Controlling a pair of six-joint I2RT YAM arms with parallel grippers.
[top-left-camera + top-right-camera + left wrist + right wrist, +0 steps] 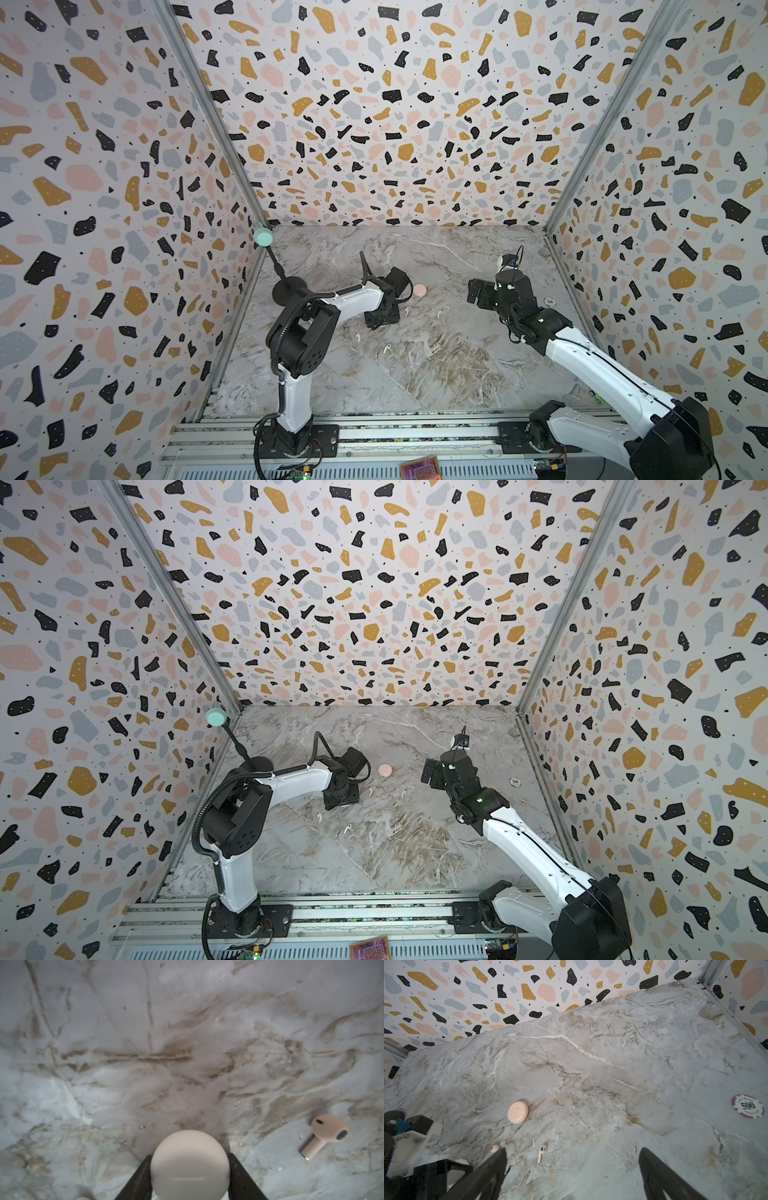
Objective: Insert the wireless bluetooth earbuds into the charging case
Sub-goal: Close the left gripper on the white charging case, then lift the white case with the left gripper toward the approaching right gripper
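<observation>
Top views, both alike, show a grey-brown marble tabletop (415, 386) enclosed by terrazzo-patterned walls. The left gripper (382, 318) is down near the table's middle; its own black body hides its hold from here. Just beside it lies a first pale pink stemmed plastic earbud (407, 311), and further right a second pale pink stemmed plastic earbud (439, 313). Behind these two sits a pale pink round plastic charging case (419, 289), lid closed. Nearer the front lie a first white stemmed plastic earbud (358, 337) and a second white stemmed plastic earbud (386, 348), apart from each other. The right gripper (476, 293) hangs above the table on the right. A round white-and-purple poker chip (549, 300) lies near the right wall, and a teal-headed black stand (262, 237) occupies the back left corner.

Left wrist view: the two black fingers (137, 1180) sit against opposite sides of a cream-white round plastic charging case (190, 1163), gripping it. The first pale pink stemmed plastic earbud lies well apart from it on the marble.

Right wrist view: that gripper's fingers (494, 1167) stand spread wide with only bare marble between them. The pale pink round plastic charging case lies beyond them. The second pale pink stemmed plastic earbud is nearer, and the first is half hidden behind one finger.
</observation>
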